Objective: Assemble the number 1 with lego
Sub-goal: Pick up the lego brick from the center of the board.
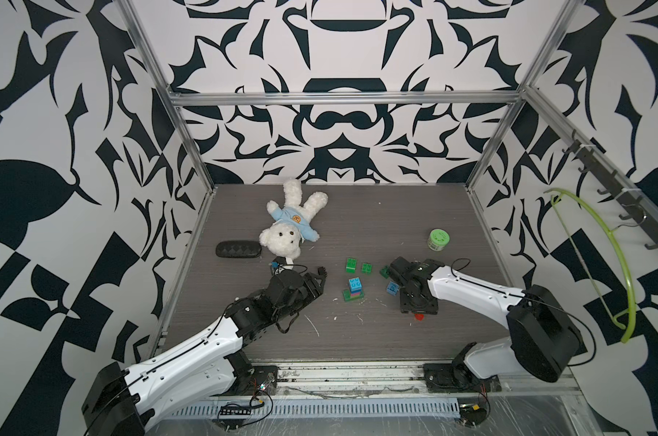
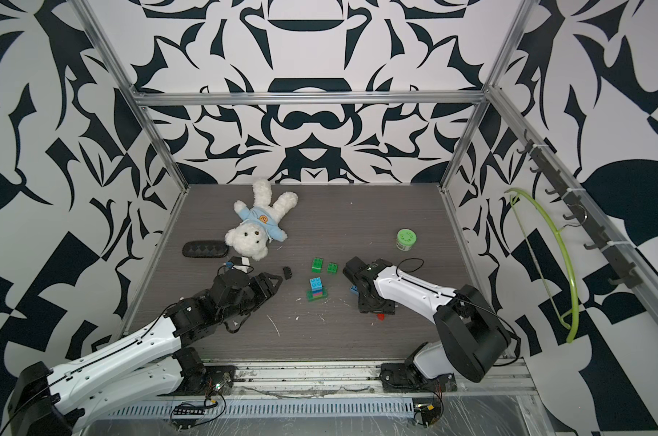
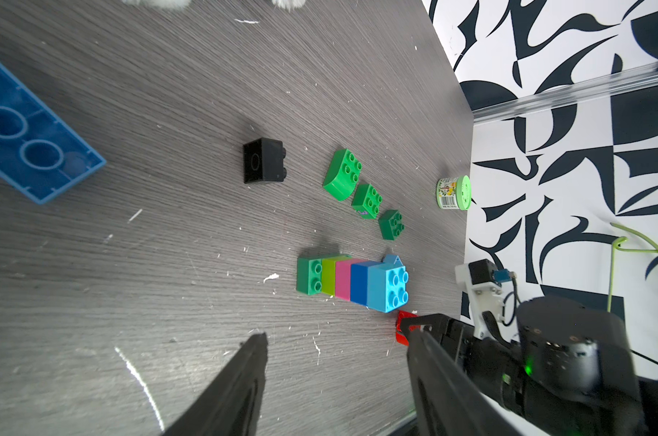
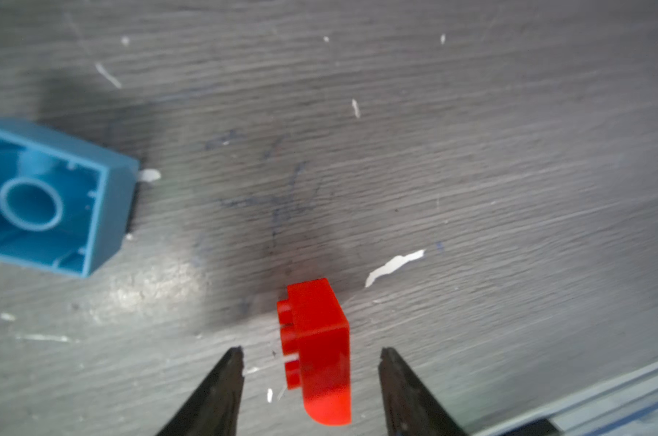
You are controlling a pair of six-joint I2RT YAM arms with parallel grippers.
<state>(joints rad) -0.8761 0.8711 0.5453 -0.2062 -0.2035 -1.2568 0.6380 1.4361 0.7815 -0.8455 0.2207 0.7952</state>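
Right gripper [image 4: 310, 353] open, jaws straddling small red studded plastic brick [image 4: 316, 324] lying near-right on grey table [image 4: 471, 151], not touching.

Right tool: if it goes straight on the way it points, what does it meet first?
Most likely the red brick, lying on its side between the open jaws of the right tool. Depth is unclear; it may reach the table around the brick instead.

Red brick [image 1: 419, 317] mostly hidden under right arm [image 1: 471, 287] — long blue brick [image 3: 29, 132] cut by frame edge
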